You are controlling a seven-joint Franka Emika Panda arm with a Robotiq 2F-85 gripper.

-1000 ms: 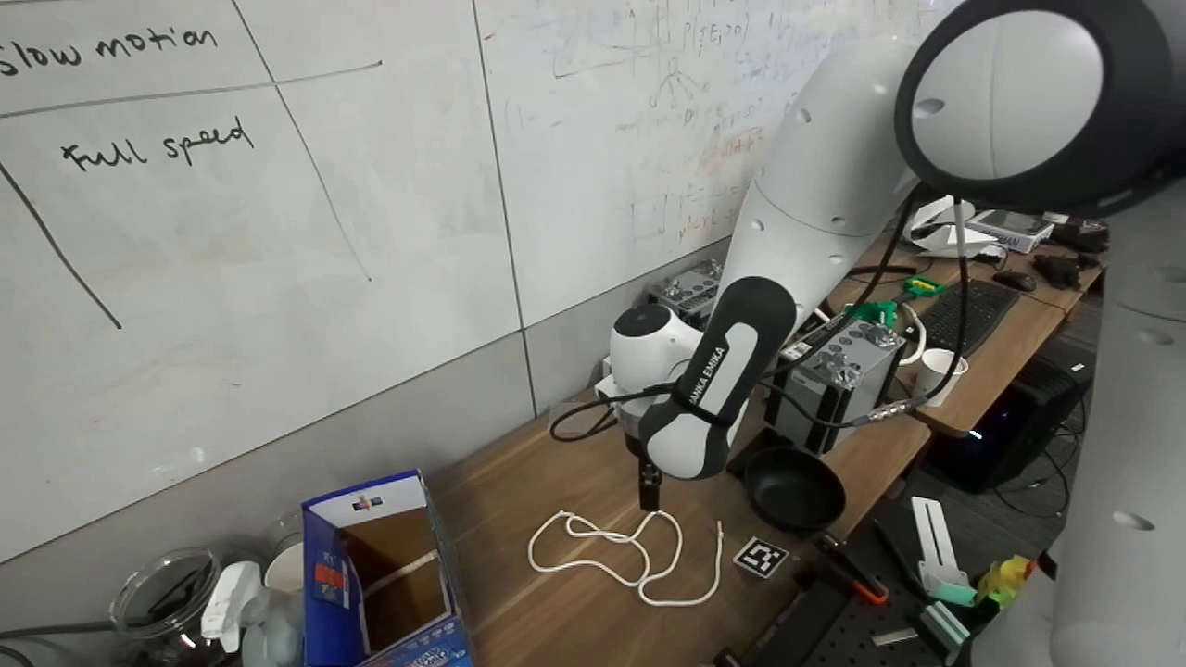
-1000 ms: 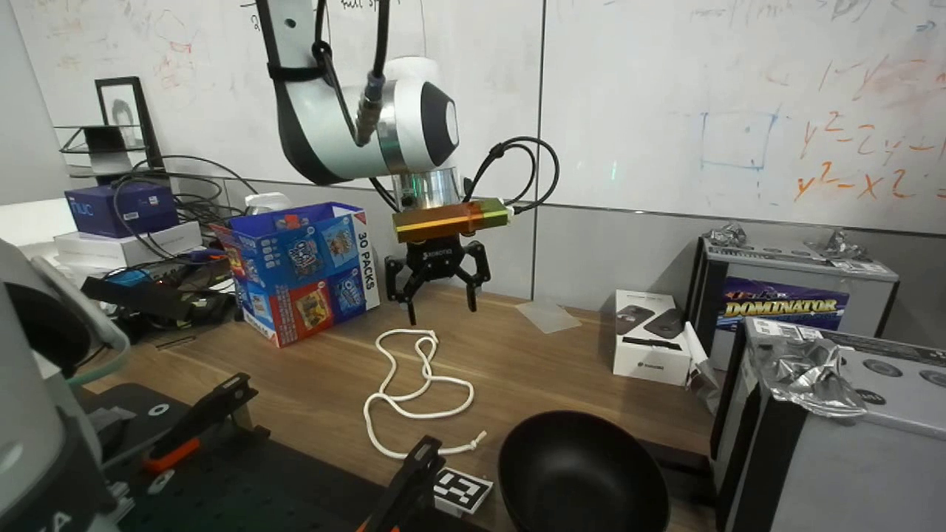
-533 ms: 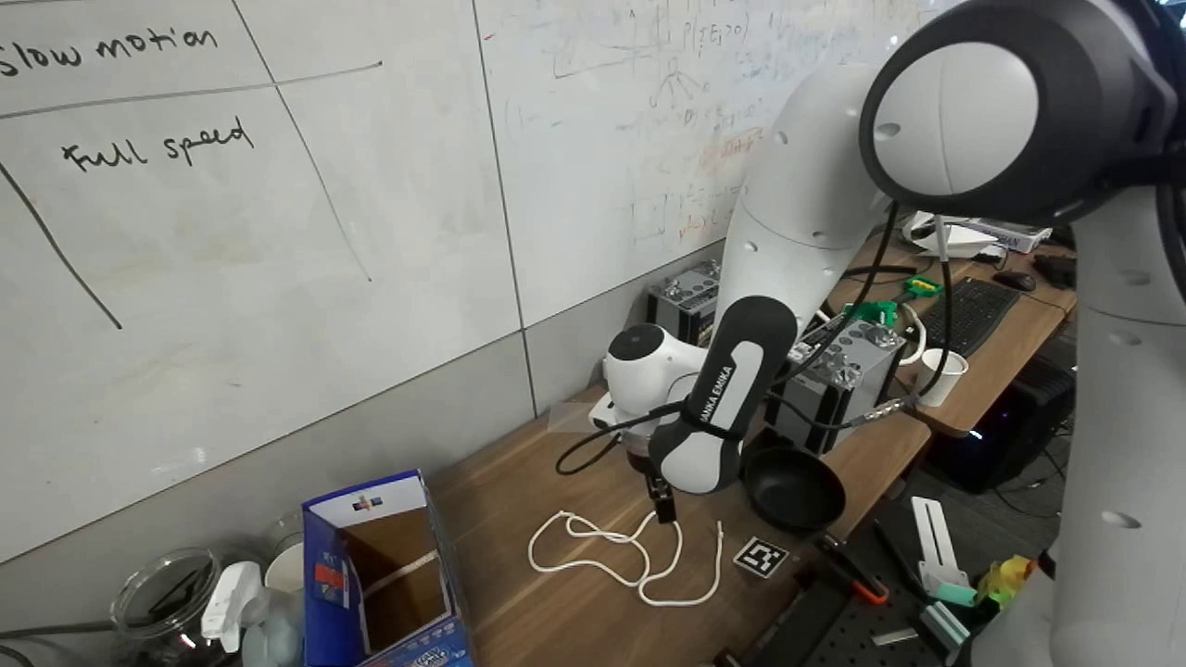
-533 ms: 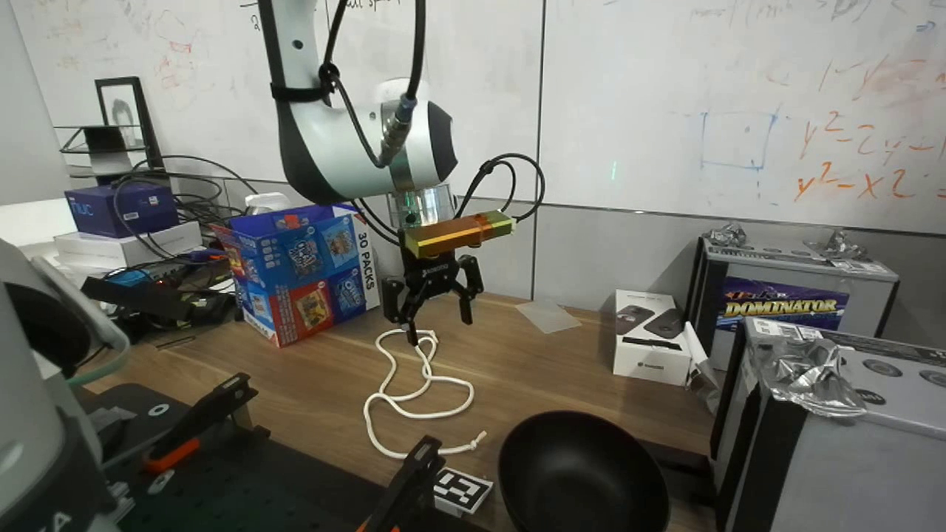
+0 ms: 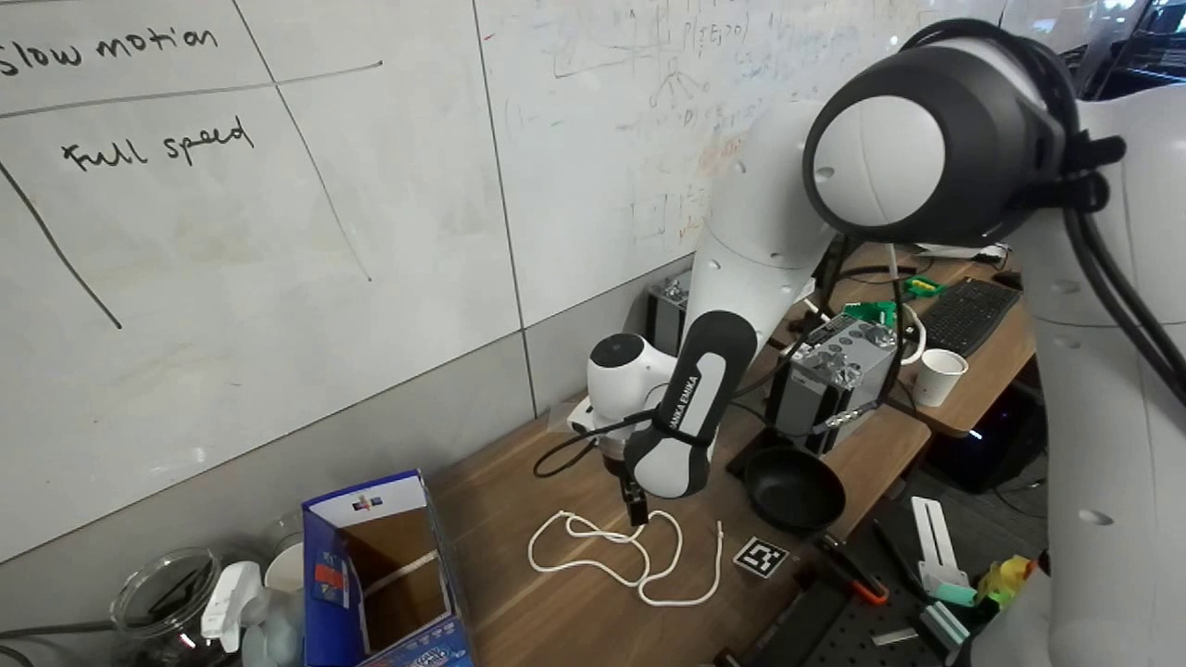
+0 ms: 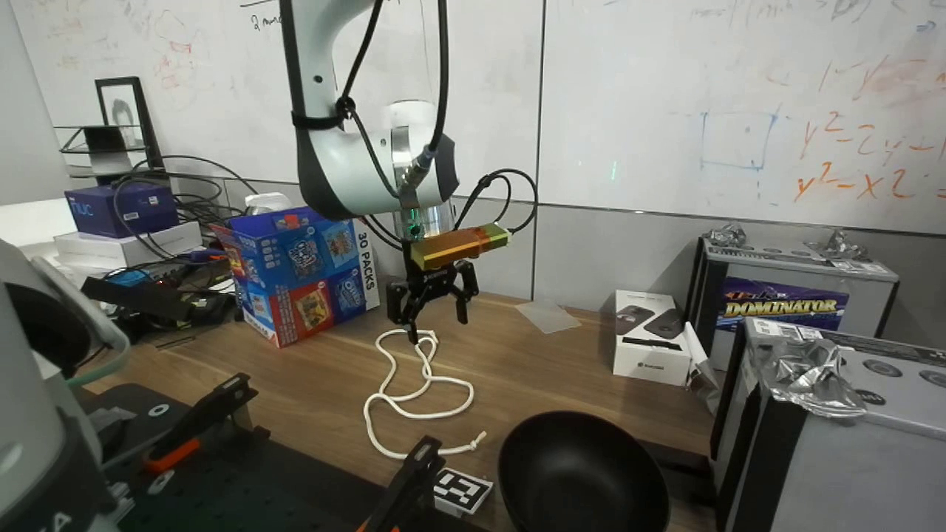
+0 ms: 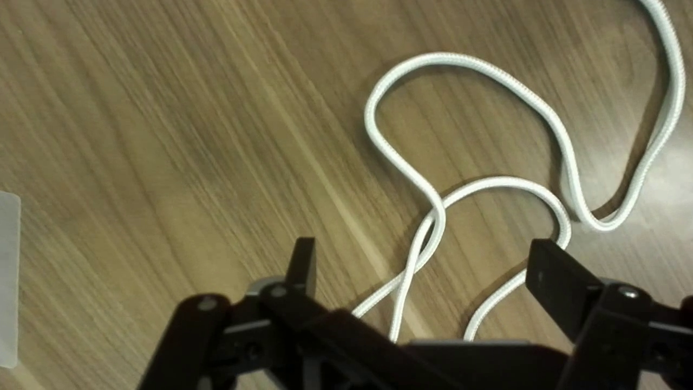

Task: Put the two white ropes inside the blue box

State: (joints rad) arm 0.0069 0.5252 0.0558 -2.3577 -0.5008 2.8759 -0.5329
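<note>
The rope (image 7: 439,214) lies on the table (image 6: 547,377) in loose loops, white and braided, crossing itself (one end looks knotted). Over it hangs the gripper (image 6: 438,331), jaws spread apart. The blue box (image 6: 303,270) stands open-topped near the rope.

Whiteboard (image 5: 371,213): reads "slow motion", "full speed", "y²-2y"; blue carton (image 6: 303,273): "30 PACKS"; grey device case (image 6: 783,301): "DOMINATOR"; dark-blue box (image 6: 124,210): "nuc"; robot arm (image 5: 741,269): "EMIKA".
</note>
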